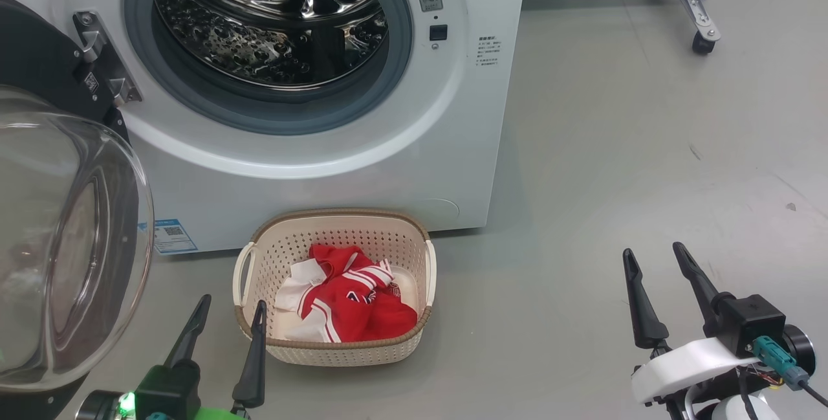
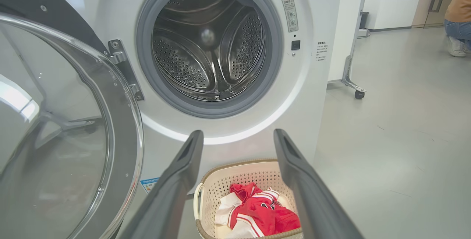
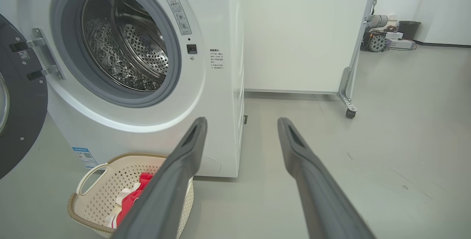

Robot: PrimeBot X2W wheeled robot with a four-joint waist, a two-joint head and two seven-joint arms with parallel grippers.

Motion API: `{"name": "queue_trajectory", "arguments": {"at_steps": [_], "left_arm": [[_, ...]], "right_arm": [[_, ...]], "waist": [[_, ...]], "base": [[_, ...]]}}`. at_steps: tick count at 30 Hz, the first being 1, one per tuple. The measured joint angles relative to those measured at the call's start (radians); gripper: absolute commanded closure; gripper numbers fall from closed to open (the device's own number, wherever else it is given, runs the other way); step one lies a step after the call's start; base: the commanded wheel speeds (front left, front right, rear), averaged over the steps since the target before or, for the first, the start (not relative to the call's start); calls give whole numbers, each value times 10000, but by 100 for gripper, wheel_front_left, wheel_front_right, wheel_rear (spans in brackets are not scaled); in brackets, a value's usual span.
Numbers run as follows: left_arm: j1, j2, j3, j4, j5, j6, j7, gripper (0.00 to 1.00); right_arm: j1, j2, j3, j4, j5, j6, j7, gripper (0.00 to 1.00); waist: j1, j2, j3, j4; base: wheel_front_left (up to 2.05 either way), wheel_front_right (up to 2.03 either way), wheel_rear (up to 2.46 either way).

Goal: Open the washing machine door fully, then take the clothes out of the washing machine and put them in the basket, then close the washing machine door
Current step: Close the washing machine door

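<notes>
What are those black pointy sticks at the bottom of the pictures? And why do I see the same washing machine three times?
The sticks are a robot's fingers. It has two arms, each ending in a two-finger gripper: the left gripper and the right gripper. Both are open and hold nothing. One picture comes from a camera on the robot's head, looking down. The other two come from cameras on its wrists, looking along the fingers. The washing machine stands with its drum empty and the washing machine door swung open at the left. On the floor in front sits the basket, and the red and white clothes lie inside it.
</notes>
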Motion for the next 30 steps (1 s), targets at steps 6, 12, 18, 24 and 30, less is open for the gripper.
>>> {"name": "queue_trajectory", "arguments": {"at_steps": [6,12,18,24,30], "left_arm": [[1,2,-4,-12,0,0,2,0],[2,4,-10,-25,0,2,46,0],[0,13,-132,-40,6,0,136,0],[-4,17,-174,-54,56,0,159,0],[-5,13,-176,-52,56,17,157,0]], "right_arm": [[1,-2,2,0,0,0,0,0],[3,-6,10,0,0,-2,2,0],[237,-48,-140,-29,94,-92,0,0],[245,-96,-169,-123,107,-92,0,0],[245,-134,-161,-159,119,-90,0,0]], "waist": [[0,0,-27,34],[0,0,-50,81],[0,0,-50,310],[0,0,-16,773],[0,0,-2,1320]], "base": [[0,0,0],[0,0,0],[0,0,0],[0,0,0],[0,0,0]]}}
